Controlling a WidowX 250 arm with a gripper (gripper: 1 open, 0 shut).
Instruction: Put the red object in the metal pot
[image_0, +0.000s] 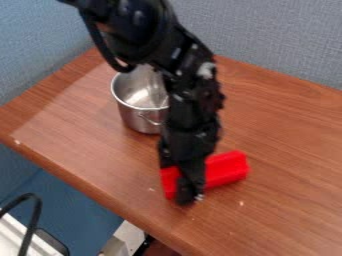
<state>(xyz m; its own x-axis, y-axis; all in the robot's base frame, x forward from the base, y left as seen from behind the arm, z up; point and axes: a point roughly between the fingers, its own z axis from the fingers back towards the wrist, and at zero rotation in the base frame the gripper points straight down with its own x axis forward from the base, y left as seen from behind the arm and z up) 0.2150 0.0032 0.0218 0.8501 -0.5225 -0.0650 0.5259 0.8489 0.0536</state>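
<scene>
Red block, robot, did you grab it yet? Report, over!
Hand shut on red block, block on the table. Pot empty, up behind the arm. Nothing between them.

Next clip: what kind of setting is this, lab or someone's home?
Probably an office or lab corner, though I can't be sure: a plain wooden table against a blue fabric partition wall, with dark cables hanging below the table edge.
</scene>
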